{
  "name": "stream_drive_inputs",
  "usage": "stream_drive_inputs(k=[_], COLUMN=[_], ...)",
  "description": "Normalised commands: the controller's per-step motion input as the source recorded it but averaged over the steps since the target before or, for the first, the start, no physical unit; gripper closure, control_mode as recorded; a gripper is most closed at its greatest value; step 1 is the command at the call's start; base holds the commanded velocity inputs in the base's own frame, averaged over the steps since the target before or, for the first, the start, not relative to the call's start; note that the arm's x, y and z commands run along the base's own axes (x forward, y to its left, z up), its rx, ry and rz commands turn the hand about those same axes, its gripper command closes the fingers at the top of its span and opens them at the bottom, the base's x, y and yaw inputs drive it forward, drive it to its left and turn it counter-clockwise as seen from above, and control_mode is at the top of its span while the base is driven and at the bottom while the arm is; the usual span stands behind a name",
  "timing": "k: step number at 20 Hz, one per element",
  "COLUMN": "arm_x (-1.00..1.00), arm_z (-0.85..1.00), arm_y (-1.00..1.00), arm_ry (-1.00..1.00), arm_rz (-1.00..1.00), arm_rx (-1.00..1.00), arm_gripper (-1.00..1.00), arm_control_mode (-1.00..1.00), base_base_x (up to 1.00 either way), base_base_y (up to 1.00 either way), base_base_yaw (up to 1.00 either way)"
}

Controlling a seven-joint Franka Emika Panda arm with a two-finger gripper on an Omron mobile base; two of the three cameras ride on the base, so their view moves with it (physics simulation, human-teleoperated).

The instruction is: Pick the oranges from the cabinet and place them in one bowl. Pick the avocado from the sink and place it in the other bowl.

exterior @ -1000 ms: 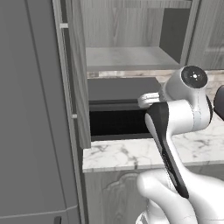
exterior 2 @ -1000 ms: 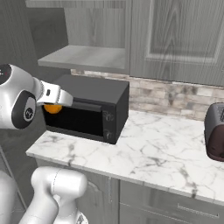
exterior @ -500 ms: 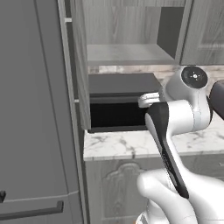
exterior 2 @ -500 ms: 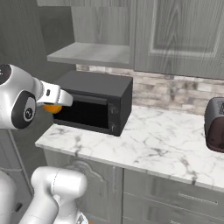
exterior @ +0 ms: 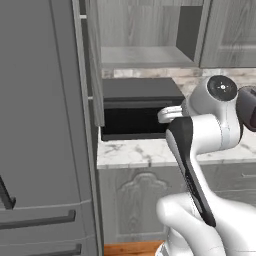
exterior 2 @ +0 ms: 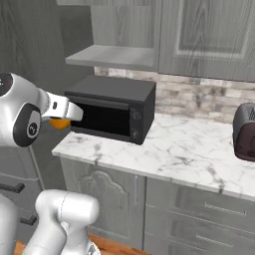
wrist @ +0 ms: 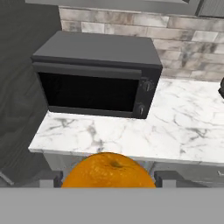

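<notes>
- The claw (wrist: 108,178) is pinching an orange (wrist: 108,169) between its two dark tips, in the air, off the front left corner of the marble bench (wrist: 183,127).
- In the right base view the orange (exterior 2: 61,123) peeks out beside the white arm.
- Just past it, a black microwave (wrist: 98,74) sits on the bench near that corner; an open grey cabinet (exterior: 145,30) shelf hangs above.
- Farther along the bench, a dark toaster (exterior 2: 245,132) stands by the tiled wall.
- Risk, as I judge it: the round fruit may roll from the grip if the arm swings fast, or may clip the microwave in passing.
</notes>
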Motion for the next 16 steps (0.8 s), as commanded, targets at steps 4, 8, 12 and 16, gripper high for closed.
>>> stream_drive_inputs(k=[4, 8, 12, 16], arm_x=[0.00, 0.00, 0.00, 0.00], arm_z=[0.00, 0.00, 0.00, 0.00], arm_y=[0.00, 0.00, 0.00, 0.00], arm_ry=[0.00, 0.00, 0.00, 0.00], arm_rz=[0.00, 0.00, 0.00, 0.00], arm_rx=[0.00, 0.00, 0.00, 0.00], arm_gripper=[1.00, 1.00, 1.00, 1.00], arm_control_mode=[1.00, 1.00, 1.00, 1.00], base_base_x=[-0.46, -0.35, -0.33, -0.30], base_base_y=[0.00, 0.00, 0.00, 0.00], base_base_yaw=[0.09, 0.33, 0.44, 0.48])
